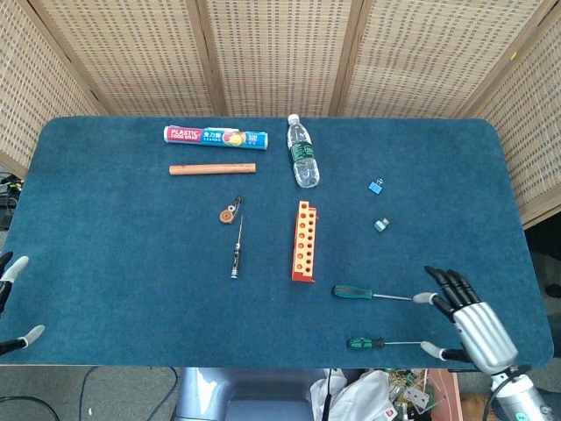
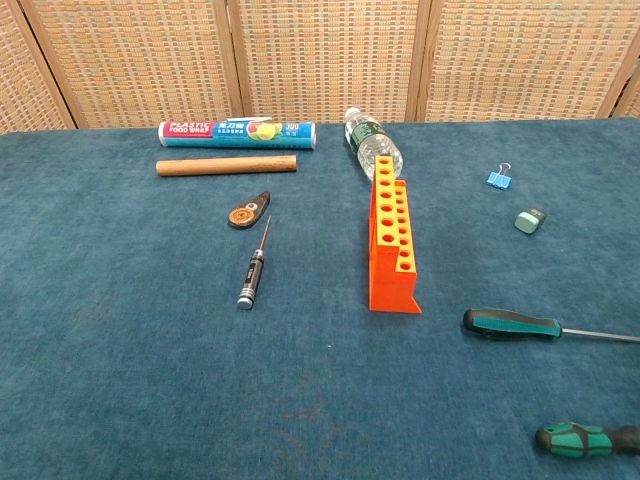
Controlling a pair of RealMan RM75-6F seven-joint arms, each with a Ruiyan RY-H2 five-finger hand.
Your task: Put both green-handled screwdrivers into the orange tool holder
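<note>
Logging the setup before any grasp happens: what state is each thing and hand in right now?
Longer green-handled screwdriver: lying flat, not in the holder.
Shorter green-handled screwdriver: lying flat near the table's front edge.
Orange tool holder: upright, the holes that show are empty.
Water bottle: on its side, capped.
Black precision screwdriver: lying flat.
Right hand: open, beside the screwdriver tips.
Left hand: mostly out of frame.

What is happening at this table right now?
The right hand hovers open over the table's right front, near the shaft tips of the two green-handled screwdrivers, touching neither as far as one can tell. Both lie flat on the blue table, near the orange tool holder, whose holes look empty. The left hand shows only at the left edge, holding nothing.
</note>
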